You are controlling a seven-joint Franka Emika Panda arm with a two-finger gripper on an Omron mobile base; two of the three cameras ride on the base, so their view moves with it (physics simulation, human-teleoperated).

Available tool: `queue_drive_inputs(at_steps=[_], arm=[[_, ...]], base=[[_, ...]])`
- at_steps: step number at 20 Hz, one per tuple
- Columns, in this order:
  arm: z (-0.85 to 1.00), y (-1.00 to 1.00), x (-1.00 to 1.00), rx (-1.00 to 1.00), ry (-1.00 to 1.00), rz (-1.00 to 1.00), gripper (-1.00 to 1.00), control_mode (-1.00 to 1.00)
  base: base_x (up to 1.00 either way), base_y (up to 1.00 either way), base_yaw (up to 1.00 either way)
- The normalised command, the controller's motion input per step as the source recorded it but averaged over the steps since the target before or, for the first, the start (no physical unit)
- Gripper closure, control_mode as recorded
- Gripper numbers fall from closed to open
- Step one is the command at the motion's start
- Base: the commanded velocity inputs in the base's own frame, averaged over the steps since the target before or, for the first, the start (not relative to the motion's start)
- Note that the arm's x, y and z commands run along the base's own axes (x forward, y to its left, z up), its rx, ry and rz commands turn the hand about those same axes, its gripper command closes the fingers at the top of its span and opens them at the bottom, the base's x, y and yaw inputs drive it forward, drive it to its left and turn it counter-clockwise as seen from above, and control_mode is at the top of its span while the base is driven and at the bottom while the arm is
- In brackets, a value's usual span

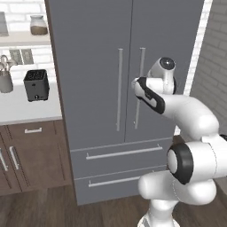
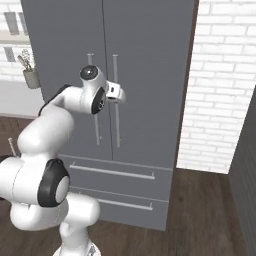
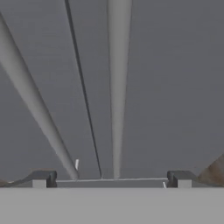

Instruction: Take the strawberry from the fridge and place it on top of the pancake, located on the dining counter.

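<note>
We're looking at a white brick wall [image 2: 220, 80] on the right, dark wood floor [image 2: 200, 210] below. Over on the left, a white counter [image 1: 26, 111] tops brown wooden cabinets [image 1: 31, 155]; a black toaster [image 1: 36, 84] sits near its right edge, a utensil holder [image 1: 5, 80] beside it.

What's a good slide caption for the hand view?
Open gripper faces the closed fridge, the right door's handle ahead of its fingertips.

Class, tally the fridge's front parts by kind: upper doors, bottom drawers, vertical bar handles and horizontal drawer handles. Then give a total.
Upper doors of the fridge: 2
Bottom drawers: 2
Vertical bar handles: 2
Horizontal drawer handles: 2
Total: 8
</note>
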Motion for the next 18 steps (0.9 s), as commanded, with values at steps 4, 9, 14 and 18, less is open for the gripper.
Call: queue_drive_inputs(at_steps=[4, 9, 14, 18], arm=[[-0.01, -0.05, 0.40, 0.00, -0.06, 0.00, -1.00, -1.00], [0.00, -0.02, 0.49, 0.00, 0.12, 0.00, -1.00, -1.00], [0.00, -0.05, 0.47, 0.00, 0.20, 0.00, -1.00, -1.00], [-0.08, -0.21, 0.28, 0.00, 0.03, 0.00, -1.00, -1.00]], base=[[0.00, 0.00, 0.00], [0.00, 0.00, 0.00], [0.00, 0.00, 0.00], [0.00, 0.00, 0.00]])
